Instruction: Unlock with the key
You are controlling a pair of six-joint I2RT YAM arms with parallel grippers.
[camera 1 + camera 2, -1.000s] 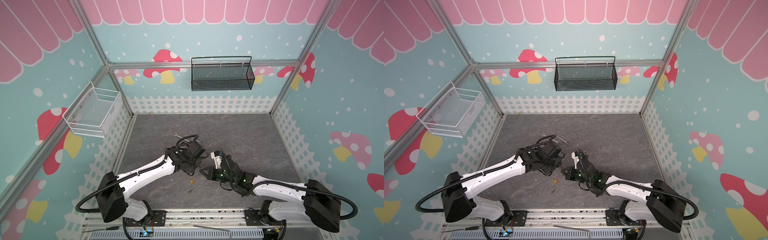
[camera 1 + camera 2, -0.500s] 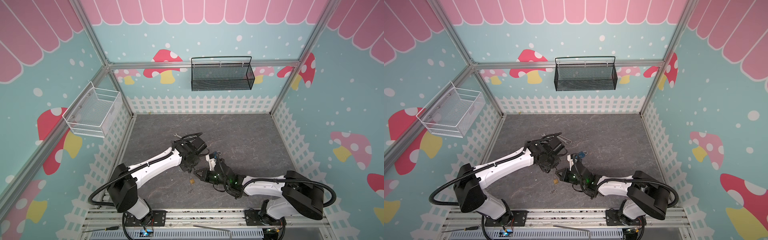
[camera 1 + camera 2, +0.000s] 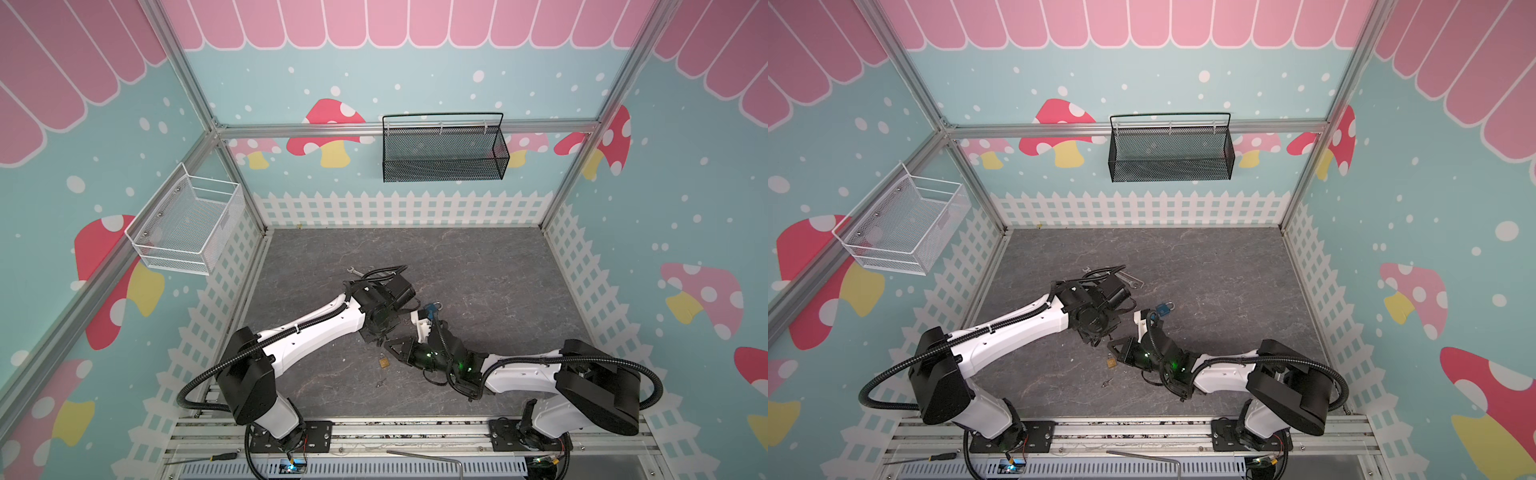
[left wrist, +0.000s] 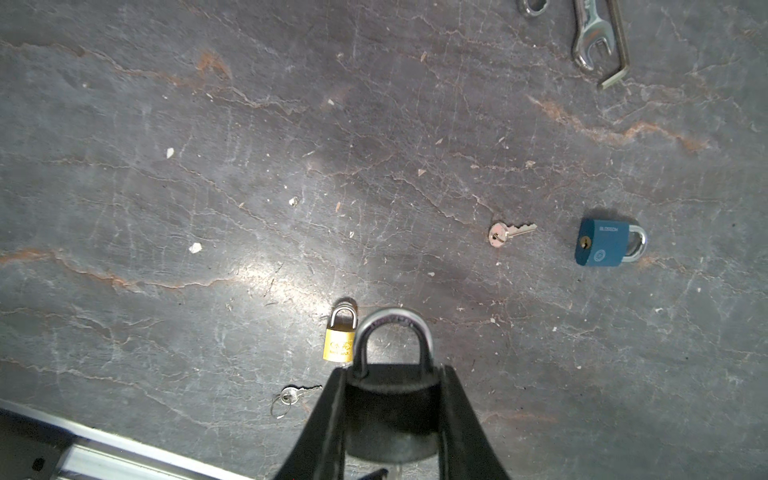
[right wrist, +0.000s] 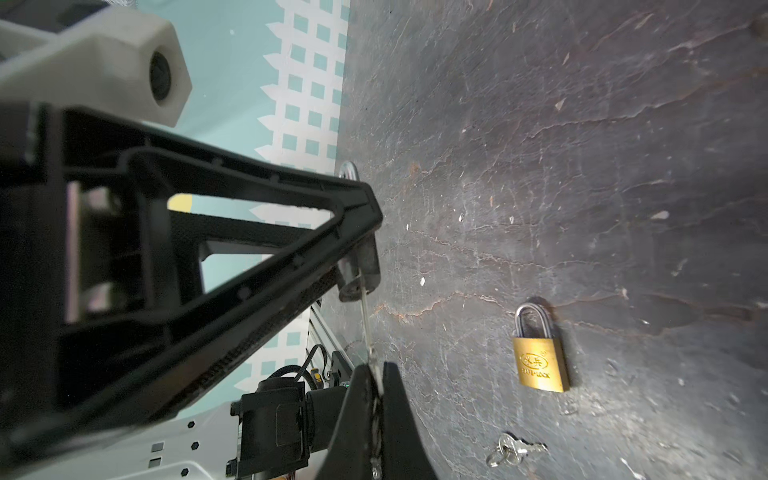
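1. In both top views, the left gripper (image 3: 376, 340) and right gripper (image 3: 391, 345) meet tip to tip. A spare brass padlock (image 3: 383, 361) lies at 6 o'clock of them.
2. The left wrist view shows the left gripper's fingers (image 4: 328, 415) part-closed around the dark padlock (image 4: 390, 399), apparently to steady it for the key.
3. Only the right wrist view shows the key (image 5: 366, 320). The right gripper's fully closed fingers (image 5: 399, 415) pinch it, and its tip is at the padlock's keyhole end.

Wrench (image 4: 588, 35) partly beyond the edge

Locks and keys on the table, mid-front

The left gripper (image 4: 392, 370) clasps a padlock (image 4: 390, 403) above the table (image 3: 478, 270); the right gripper (image 5: 375, 368), to its right, pinches a key (image 5: 365, 316) that meets the padlock's base. Just in front lies a small padlock (image 3: 383, 362), a ringed key (image 3: 380, 383) nearer the front edge. Behind the grippers: another padlock (image 3: 1165, 308), wrenches (image 4: 587, 25) farther back.
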